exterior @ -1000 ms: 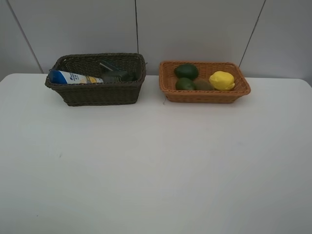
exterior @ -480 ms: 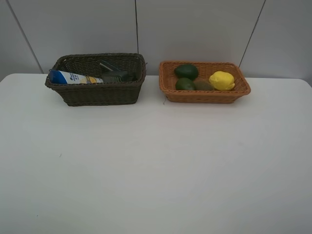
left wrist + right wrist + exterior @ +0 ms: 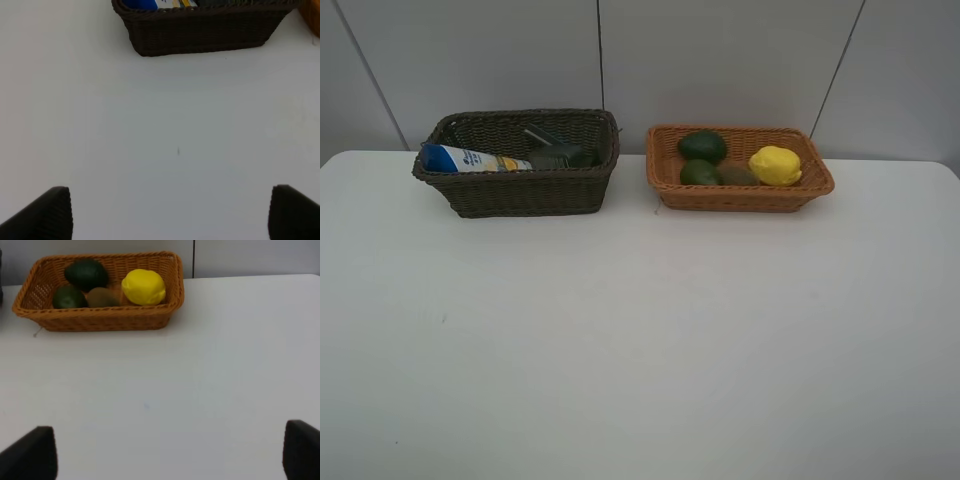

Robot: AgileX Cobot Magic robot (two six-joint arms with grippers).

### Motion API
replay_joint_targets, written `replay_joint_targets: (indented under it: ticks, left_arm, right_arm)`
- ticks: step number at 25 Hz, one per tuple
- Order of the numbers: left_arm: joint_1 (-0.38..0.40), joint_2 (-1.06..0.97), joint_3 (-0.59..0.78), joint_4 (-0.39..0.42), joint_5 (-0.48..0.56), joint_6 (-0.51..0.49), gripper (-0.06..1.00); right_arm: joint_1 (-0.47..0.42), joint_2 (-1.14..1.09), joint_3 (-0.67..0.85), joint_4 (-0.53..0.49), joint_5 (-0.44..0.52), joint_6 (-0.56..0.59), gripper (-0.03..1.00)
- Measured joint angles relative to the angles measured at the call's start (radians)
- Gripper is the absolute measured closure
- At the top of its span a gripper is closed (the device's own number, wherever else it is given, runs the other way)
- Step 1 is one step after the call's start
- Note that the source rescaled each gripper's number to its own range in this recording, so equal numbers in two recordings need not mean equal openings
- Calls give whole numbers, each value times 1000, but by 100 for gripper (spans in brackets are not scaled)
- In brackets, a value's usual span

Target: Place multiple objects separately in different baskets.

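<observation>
The dark brown basket (image 3: pixel 520 195) stands at the back left and holds the white blue-capped bottle (image 3: pixel 470 159) and a dark-green pump bottle (image 3: pixel 560 152). The pink bottle and the black eraser are hidden. The light orange-tan basket (image 3: pixel 740 198) at the back right holds the avocado (image 3: pixel 702 146), lime (image 3: pixel 700 172), kiwi (image 3: pixel 737 174) and lemon (image 3: pixel 776 165). Neither arm shows in the exterior view. My left gripper (image 3: pixel 170 215) is open and empty over bare table, well short of the dark basket (image 3: pixel 200 32). My right gripper (image 3: pixel 167 455) is open and empty, short of the tan basket (image 3: pixel 100 319).
The white table (image 3: pixel 640 340) runs wide in front of both baskets. A grey panelled wall (image 3: pixel 720 60) stands right behind them. A narrow gap separates the two baskets.
</observation>
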Motion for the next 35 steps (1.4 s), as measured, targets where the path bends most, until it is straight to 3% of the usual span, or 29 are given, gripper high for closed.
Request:
replay_joint_targets:
  ticks: [35]
  left_arm:
    - [0,0,0,0,0,0,-6]
  right_arm:
    - [47,0,2,-7,-8,0,-1]
